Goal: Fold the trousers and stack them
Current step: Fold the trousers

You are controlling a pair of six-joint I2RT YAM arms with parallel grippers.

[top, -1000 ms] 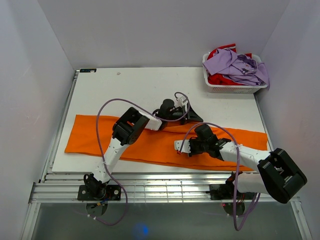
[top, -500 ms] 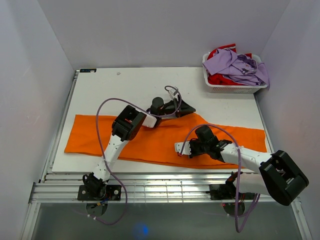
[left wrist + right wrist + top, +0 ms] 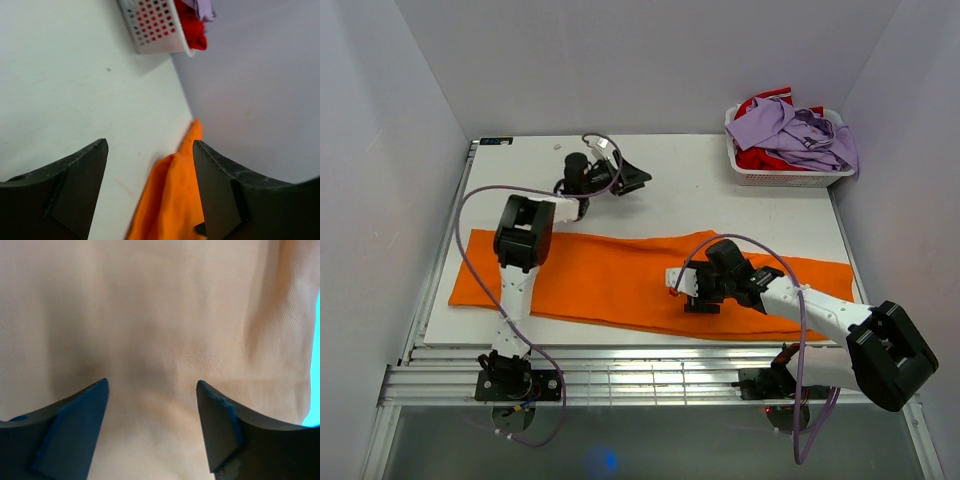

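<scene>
Along the near half of the white tabletop, the orange trousers lie flat in one long strip, from the left edge almost to the right. Behind them, over bare tabletop, the left fingers stand spread, holding nothing. Right of centre, the right fingers are spread low over the cloth, gripping none of it. A white basket in the far right corner holds a lilac shirt and a red garment.

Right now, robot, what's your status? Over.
Both open. Left claw over table; right claw low over trousers, stretched flat. Nothing blocking.
</scene>
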